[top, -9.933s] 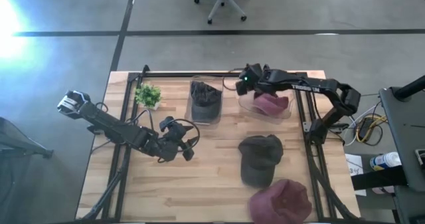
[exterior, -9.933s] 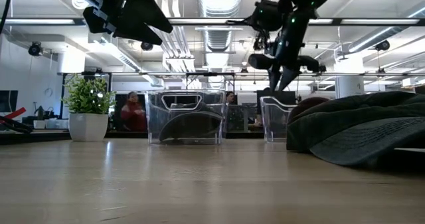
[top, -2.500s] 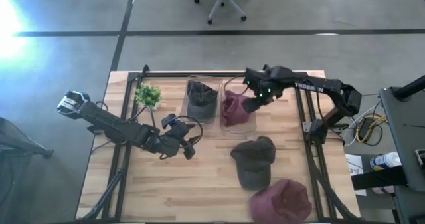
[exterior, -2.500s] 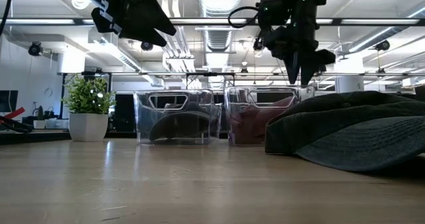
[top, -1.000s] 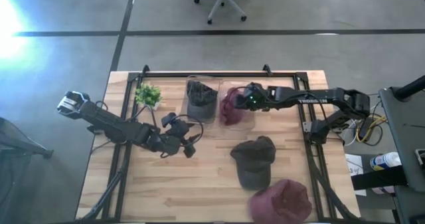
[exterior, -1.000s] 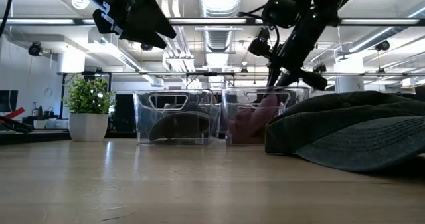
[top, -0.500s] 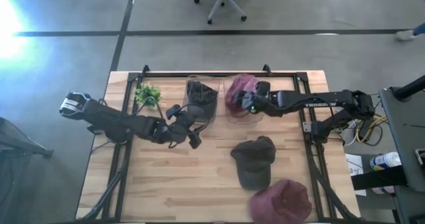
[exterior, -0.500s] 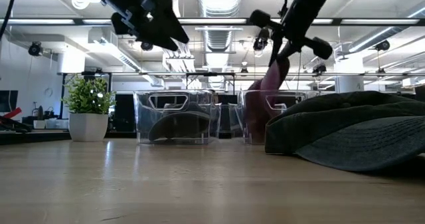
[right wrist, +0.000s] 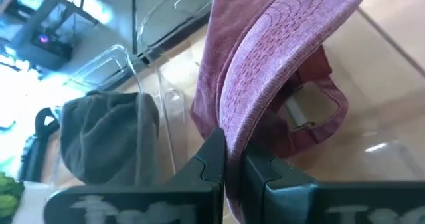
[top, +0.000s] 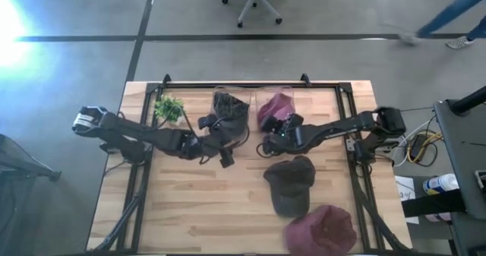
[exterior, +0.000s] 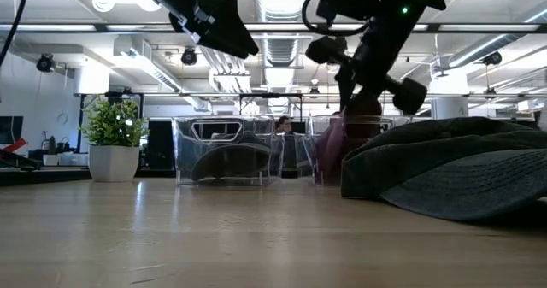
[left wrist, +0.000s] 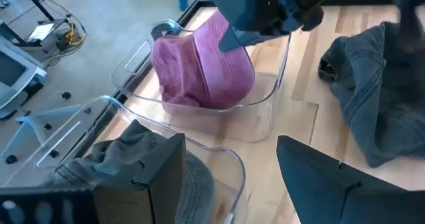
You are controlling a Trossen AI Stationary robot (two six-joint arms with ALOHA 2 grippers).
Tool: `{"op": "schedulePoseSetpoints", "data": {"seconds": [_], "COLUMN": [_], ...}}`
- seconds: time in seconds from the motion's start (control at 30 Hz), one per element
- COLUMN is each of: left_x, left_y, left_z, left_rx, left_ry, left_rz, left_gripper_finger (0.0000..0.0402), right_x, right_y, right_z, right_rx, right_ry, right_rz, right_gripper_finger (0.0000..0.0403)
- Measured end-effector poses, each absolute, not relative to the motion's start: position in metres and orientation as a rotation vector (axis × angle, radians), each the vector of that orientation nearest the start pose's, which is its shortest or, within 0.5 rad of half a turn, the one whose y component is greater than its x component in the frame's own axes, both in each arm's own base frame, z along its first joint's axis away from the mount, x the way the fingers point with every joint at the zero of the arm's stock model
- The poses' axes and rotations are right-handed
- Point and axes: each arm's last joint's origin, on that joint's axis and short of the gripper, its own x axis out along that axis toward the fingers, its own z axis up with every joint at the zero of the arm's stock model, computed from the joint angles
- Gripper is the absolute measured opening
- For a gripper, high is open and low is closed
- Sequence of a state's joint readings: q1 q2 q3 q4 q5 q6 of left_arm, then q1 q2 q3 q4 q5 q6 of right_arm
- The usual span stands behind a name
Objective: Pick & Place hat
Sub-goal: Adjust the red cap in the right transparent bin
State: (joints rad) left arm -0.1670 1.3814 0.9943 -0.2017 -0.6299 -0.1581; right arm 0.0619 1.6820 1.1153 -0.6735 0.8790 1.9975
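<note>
A maroon hat [right wrist: 265,71] stands tipped up in the right-hand clear bin [top: 282,96] at the table's far side. My right gripper [top: 267,134] is at that bin's near wall, shut on the hat. The left-hand clear bin [top: 231,118] next to it holds a dark grey hat [left wrist: 126,159]. My left gripper [top: 224,144] hovers open just in front of this bin, with nothing between its fingers [left wrist: 143,177]. A dark hat [top: 292,181] and another maroon hat [top: 323,229] lie on the table nearer the front. My right gripper pinches the edge of the maroon hat's brim [right wrist: 234,134] between its two fingers. The fingers slant down from the near right. The hat rises on edge from the fingers, its strap side [right wrist: 309,111] showing, its crown still inside the bin.
A small potted plant [top: 168,108] stands at the far left beside the bins. The dark hat's bulk [exterior: 453,168] fills the near right. Bare wood stretches across the near left. A person's legs [top: 448,17] pass on the floor beyond the table.
My right gripper has swung toward the near edge and rolled, bringing the maroon hat's brim with it. The hat has tipped from lying in the bin to standing on edge. The bin has slid a little right. My left gripper has moved right, toward the bins, staying open.
</note>
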Motion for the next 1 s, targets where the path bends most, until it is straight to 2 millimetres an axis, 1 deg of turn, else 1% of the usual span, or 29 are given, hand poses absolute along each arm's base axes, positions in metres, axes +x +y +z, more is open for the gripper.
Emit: {"op": "schedulePoseSetpoints", "data": {"seconds": [0.1, 0.23, 0.37, 0.47, 0.6, 0.67, 0.77, 0.83, 0.9, 1.0], "left_x": [0.295, 0.296, 0.297, 0.298, 0.299, 0.299, 0.300, 0.300, 0.300, 0.299], "left_y": [-0.029, -0.024, -0.017, -0.014, -0.013, -0.013, -0.013, -0.013, -0.013, -0.014], "left_z": [0.274, 0.273, 0.274, 0.275, 0.276, 0.277, 0.278, 0.278, 0.278, 0.276], "left_rx": [0.093, 0.097, 0.088, 0.081, 0.075, 0.071, 0.061, 0.046, 0.029, -0.001], "left_ry": [0.533, 0.547, 0.539, 0.528, 0.514, 0.501, 0.493, 0.489, 0.485, 0.496], "left_rz": [0.447, 0.425, 0.445, 0.455, 0.459, 0.459, 0.461, 0.464, 0.469, 0.471], "left_gripper_finger": [0.0231, 0.0231, 0.0231, 0.0231, 0.0231, 0.0231, 0.0231, 0.0231, 0.0231, 0.0231], "right_x": [0.323, 0.326, 0.324, 0.325, 0.327, 0.327, 0.329, 0.330, 0.328, 0.319], "right_y": [0.003, 0.006, 0.008, 0.009, 0.012, 0.014, 0.019, 0.023, 0.024, 0.022], "right_z": [0.202, 0.205, 0.210, 0.209, 0.208, 0.212, 0.223, 0.236, 0.250, 0.276], "right_rx": [1.167, 1.161, 1.163, 1.186, 1.208, 1.225, 1.210, 1.180, 1.138, 1.053], "right_ry": [0.027, 0.157, 0.302, 0.417, 0.586, 0.658, 0.785, 0.821, 0.833, 0.847], "right_rz": [-1.386, -1.339, -1.283, -1.236, -1.124, -1.062, -0.907, -0.809, -0.763, -0.745], "right_gripper_finger": [0.0013, 0.0021, 0.0056, 0.0088, 0.0125, 0.0138, 0.0153, 0.0160, 0.0164, 0.0166]}}
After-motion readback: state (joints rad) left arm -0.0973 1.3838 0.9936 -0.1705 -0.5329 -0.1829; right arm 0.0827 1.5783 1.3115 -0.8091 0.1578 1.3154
